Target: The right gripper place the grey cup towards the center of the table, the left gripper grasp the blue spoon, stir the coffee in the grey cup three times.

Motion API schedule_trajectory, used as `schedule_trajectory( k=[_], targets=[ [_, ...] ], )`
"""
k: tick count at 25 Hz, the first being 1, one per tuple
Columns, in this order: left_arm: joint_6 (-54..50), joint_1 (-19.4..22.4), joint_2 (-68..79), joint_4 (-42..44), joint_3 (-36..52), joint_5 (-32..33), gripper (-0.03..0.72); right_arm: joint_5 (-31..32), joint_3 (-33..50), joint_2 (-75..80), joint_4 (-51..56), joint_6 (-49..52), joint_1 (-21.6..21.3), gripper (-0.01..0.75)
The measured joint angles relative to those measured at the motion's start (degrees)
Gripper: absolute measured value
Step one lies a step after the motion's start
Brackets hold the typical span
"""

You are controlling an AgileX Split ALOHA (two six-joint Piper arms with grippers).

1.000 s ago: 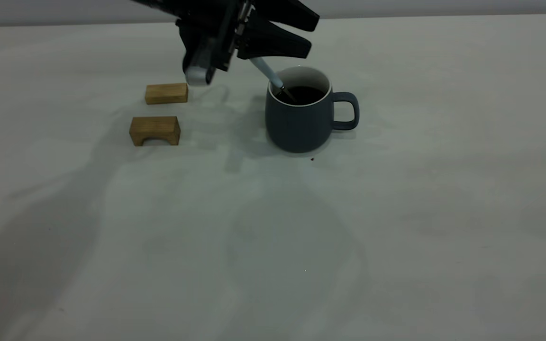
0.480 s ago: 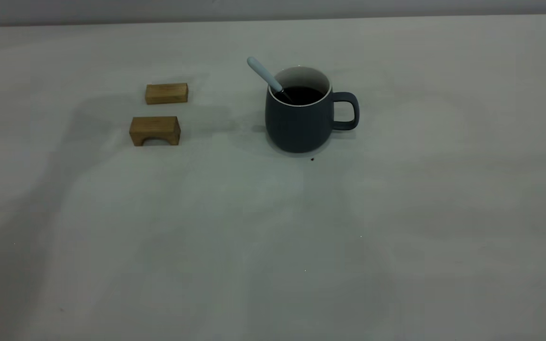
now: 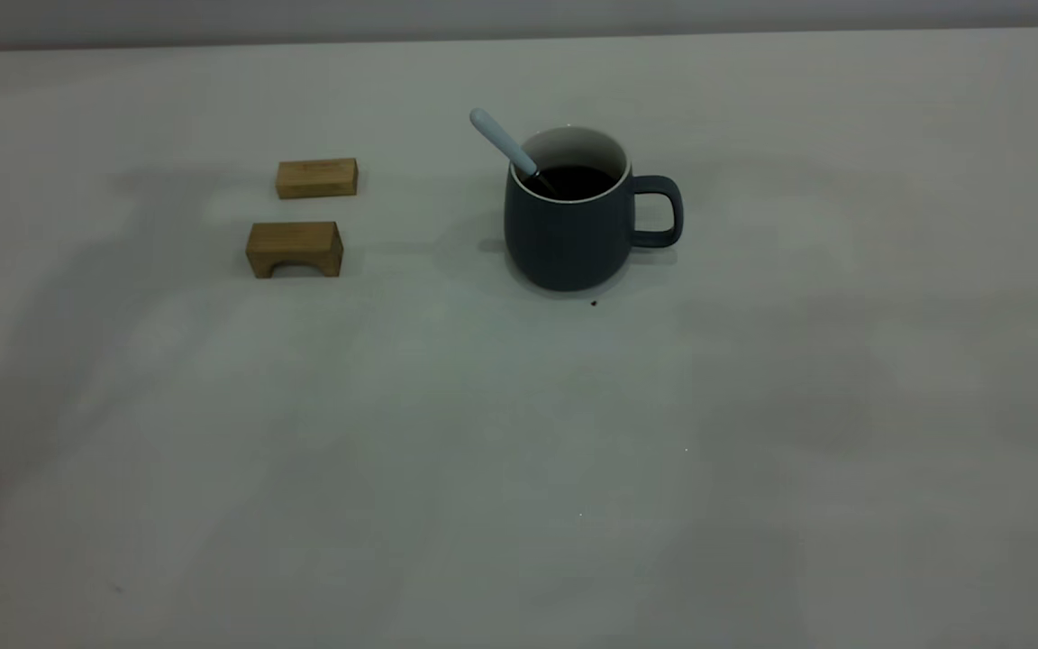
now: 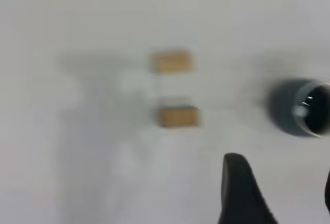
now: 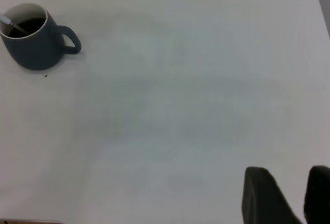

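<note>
The grey cup (image 3: pixel 564 239) stands upright near the middle of the table (image 3: pixel 519 451), handle to the right, with dark coffee (image 3: pixel 576 180) inside. The blue spoon (image 3: pixel 501 140) leans in it, its handle sticking out over the left rim, held by nothing. Neither arm shows in the exterior view. In the left wrist view my left gripper (image 4: pixel 281 170) is open and empty, high above the table, away from the cup (image 4: pixel 291 113). My right gripper (image 5: pixel 287 170) is partly shut and empty, far from the cup (image 5: pixel 33 46).
Two small wooden blocks lie left of the cup: a flat one (image 3: pixel 316 178) and an arched one (image 3: pixel 294 248), also seen as blocks (image 4: pixel 178 116) in the left wrist view. A tiny dark speck (image 3: pixel 593 303) sits just in front of the cup.
One second ago the left gripper hung at the spoon's handle above the cup. It has since left the exterior view. The spoon stays leaning in the cup.
</note>
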Motion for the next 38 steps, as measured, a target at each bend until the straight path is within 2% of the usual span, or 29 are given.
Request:
schedule_trajectory(
  k=[3,7,17,23,29,38],
  targets=[
    [0.13,0.0,-5.51,5.74,3.02,0.0,0.463,0.0,0.0,0.0,0.0,0.05,0.0,0.237],
    [0.18,0.0,-13.45,9.25,11.57,0.0,0.463,0.0,0.0,0.0,0.0,0.05,0.0,0.237],
    [0.33,0.0,-35.96,10.1,46.33,0.0,0.463,0.0,0.0,0.0,0.0,0.05,0.0,0.237],
    [0.4,0.55,-59.98,10.44,64.58,0.0,0.463,0.0,0.0,0.0,0.0,0.05,0.0,0.237],
    [0.4,5.61,-82.67,10.68,72.12,0.0,0.463,0.0,0.0,0.0,0.0,0.05,0.0,0.237],
    [5.56,11.09,-99.13,6.48,78.71,-1.64,0.463,0.0,0.0,0.0,0.0,0.05,0.0,0.237]
  ],
)
